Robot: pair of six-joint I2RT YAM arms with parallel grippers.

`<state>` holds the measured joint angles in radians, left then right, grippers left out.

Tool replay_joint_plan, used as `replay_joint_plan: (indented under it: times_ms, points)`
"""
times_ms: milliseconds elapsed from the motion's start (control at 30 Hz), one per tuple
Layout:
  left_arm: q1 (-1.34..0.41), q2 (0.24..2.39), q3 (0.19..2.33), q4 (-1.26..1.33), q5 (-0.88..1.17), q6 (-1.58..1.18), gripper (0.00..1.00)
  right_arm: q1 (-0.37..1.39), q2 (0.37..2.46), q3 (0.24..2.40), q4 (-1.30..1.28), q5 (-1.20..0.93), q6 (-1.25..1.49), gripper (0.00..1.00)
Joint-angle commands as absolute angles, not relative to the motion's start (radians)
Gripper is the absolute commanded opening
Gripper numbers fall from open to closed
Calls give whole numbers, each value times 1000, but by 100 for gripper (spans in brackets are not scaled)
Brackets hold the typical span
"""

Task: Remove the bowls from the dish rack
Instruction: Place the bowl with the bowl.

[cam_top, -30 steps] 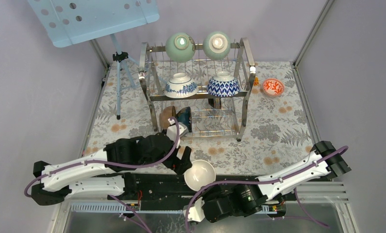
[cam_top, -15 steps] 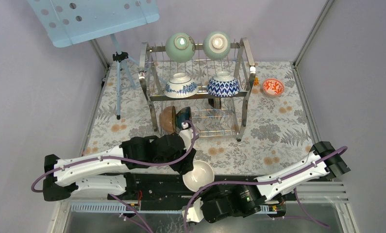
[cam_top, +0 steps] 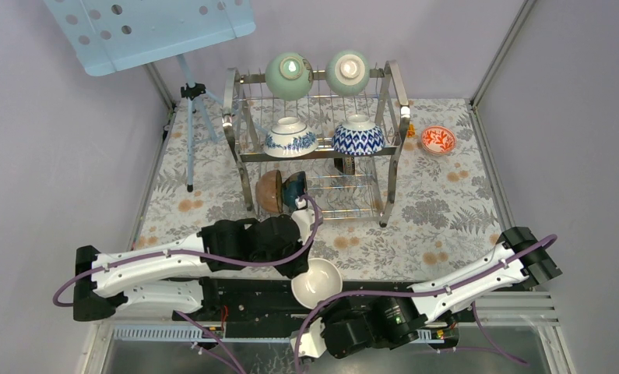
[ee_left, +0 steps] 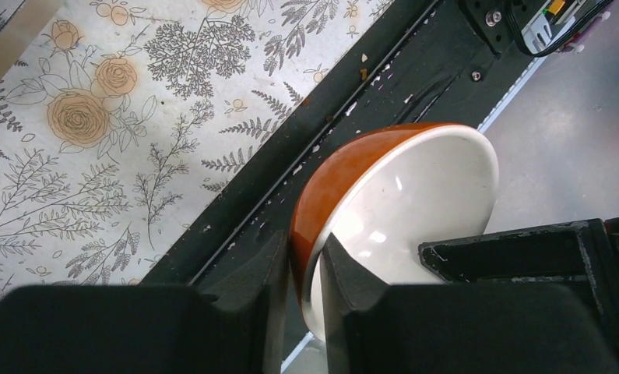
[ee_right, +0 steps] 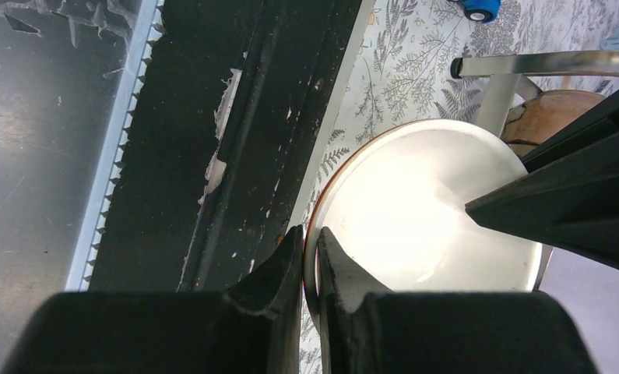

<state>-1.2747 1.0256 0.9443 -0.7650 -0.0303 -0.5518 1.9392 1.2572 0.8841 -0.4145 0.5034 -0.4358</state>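
An orange-white bowl [cam_top: 318,282] hangs over the table's near edge with both grippers on it. My left gripper [ee_left: 302,245] is shut on its rim, one pad on the orange outside and one on the white inside [ee_left: 415,187]. From the opposite side, my right gripper [ee_right: 310,238] is shut on the rim of the same bowl [ee_right: 423,210]. The steel dish rack [cam_top: 389,156] holds two pale green bowls [cam_top: 289,75] on top, two blue-and-white bowls [cam_top: 290,136] on the middle tier, and a brown bowl [cam_top: 269,192] beside a dark teal bowl [cam_top: 294,189] at the bottom.
A red-patterned white bowl [cam_top: 438,140] sits on the floral mat right of the rack. At the back left, a pale blue perforated stand [cam_top: 150,31] rises on a tripod [cam_top: 191,117]. A black base rail [cam_top: 244,292] runs along the near edge.
My left gripper has closed from wide open onto the bowl's rim, and its arm has shifted a little to the right. The right gripper kept its hold.
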Motion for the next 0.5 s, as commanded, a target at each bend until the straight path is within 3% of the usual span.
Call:
replay_joint_plan:
  times_ms: [0, 200, 467]
  points:
    - [-1281, 1019, 936, -711, -6, -554, 21, 1942, 1249, 913, -376, 532, -439, 0]
    - [-1285, 1019, 924, -701, -6, -555, 0, 1942, 1252, 914, -373, 527, -439, 0]
    - [-1287, 983, 907, -675, -17, -575, 0, 1941, 1249, 916, -359, 535, -424, 3]
